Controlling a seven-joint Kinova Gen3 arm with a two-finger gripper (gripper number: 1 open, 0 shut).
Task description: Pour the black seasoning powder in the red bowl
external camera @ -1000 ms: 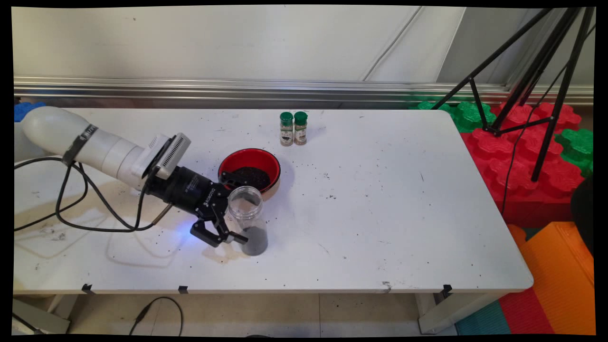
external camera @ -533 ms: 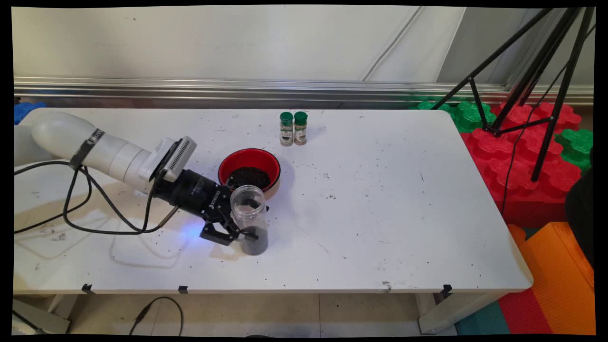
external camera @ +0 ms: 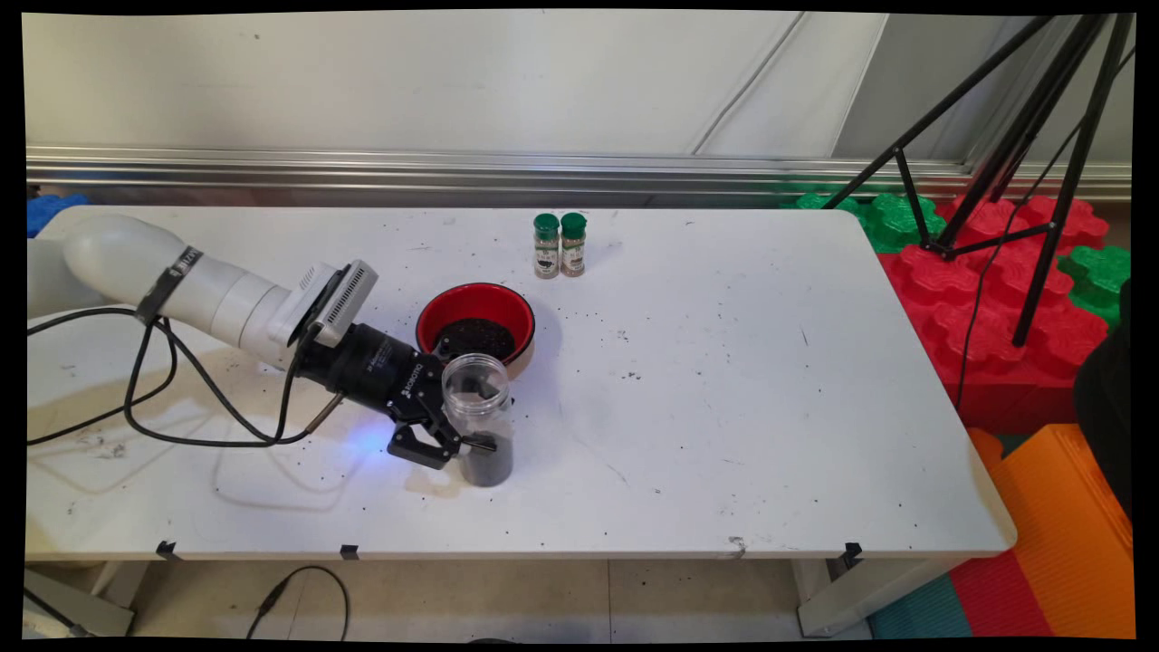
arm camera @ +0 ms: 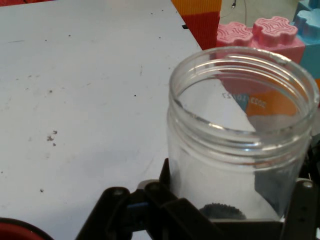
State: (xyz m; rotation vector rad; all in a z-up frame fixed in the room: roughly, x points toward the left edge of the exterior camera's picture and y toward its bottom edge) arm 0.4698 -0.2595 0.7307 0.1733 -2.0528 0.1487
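A clear, lidless plastic jar with dark grains in its bottom stands on the white table, just in front of a red bowl of dark grains. My gripper reaches in low from the left and is shut on the jar's lower half, one finger on each side. In the hand view the jar fills the right half, and the gripper presses against its walls. A sliver of the red bowl shows at the bottom left.
Two green-capped spice bottles stand side by side near the table's far edge. Dark specks lie scattered on the table. A black tripod and red and green foam blocks stand off the right end.
The fingers were spread around the jar and have shut on it. The hand has pushed slightly right, and the jar's top has shifted a little right with it.
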